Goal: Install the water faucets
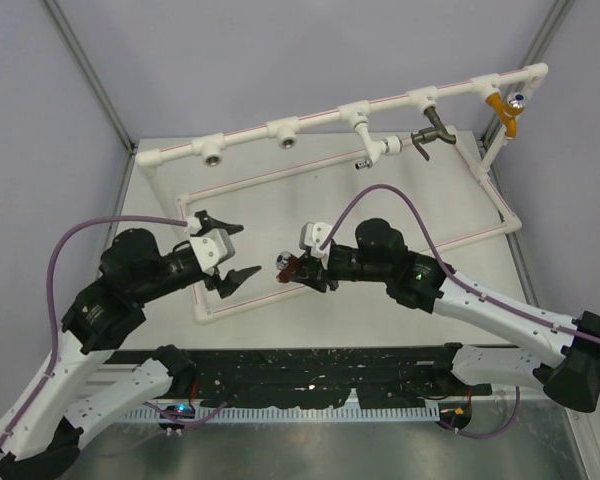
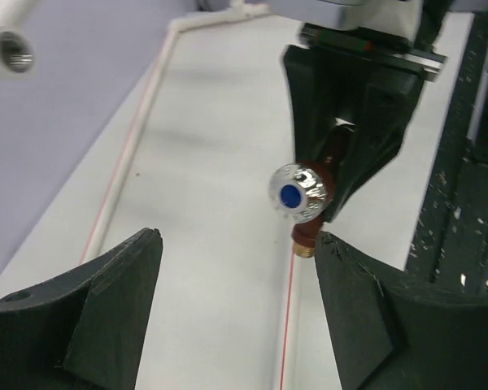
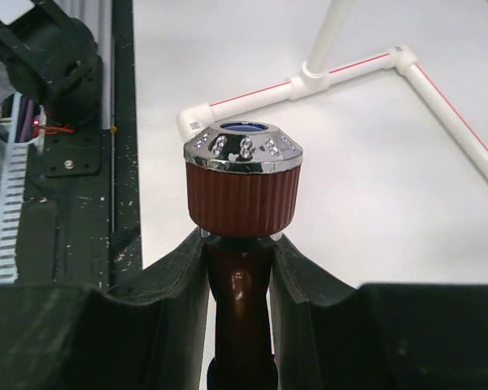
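Reddish-brown tap [image 1: 291,264], its knob chrome-capped with a blue centre, is clamped by its stem in the right gripper [image 1: 306,274], just above the near rail of the white pipe frame [image 1: 285,128]. The left gripper [image 1: 229,248] hangs empty over that rail's left end, jaws spread wide.

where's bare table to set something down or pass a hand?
Free: tabletop inside the pipe frame, between the top rail and the grippers, widest toward the right corner. Crowded: centre front, where the open left gripper faces the right gripper holding the tap.
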Controlling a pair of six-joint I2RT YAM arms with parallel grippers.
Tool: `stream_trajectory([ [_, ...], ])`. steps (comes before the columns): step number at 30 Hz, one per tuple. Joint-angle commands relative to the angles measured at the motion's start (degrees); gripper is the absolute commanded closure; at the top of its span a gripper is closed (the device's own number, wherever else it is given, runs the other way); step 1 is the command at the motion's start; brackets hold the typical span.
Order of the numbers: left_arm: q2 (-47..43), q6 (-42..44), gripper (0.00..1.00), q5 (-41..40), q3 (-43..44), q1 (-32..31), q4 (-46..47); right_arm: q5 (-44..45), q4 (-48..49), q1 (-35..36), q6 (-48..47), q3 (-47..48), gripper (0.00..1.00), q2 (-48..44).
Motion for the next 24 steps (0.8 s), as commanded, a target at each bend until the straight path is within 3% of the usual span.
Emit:
stream_trajectory([
  [1,-3.04,-6.20,0.20,-12.28,-1.86,4.42,7.11,8.72,10.32,-0.03,-1.23,-3.09,0.95,-5.87],
  [10,-7.53,-22.38,0.08,-34.61,-11.79,24.19,15.46,23.93,22.01,-0.03,-5.18,-9.43,0.95,-11.86],
  [16,-5.78,-24.06,0.06,-48.93,-20.93,29.74,30.81,29.82,31.22,-0.03,-7.73,-13.29,0.95,-13.09],
  [20,-0.86,-22.92,0.05,-49.40,-25.68,33.00,46.63,30.89,34.14,0.06,-9.32,-14.53,0.95,-14.14],
  [24,5.99,-22.39,0.07,-49.05,-25.25,33.35,55.88,31.24,35.11,-0.03,-10.02,-15.50,0.95,-15.46],
])
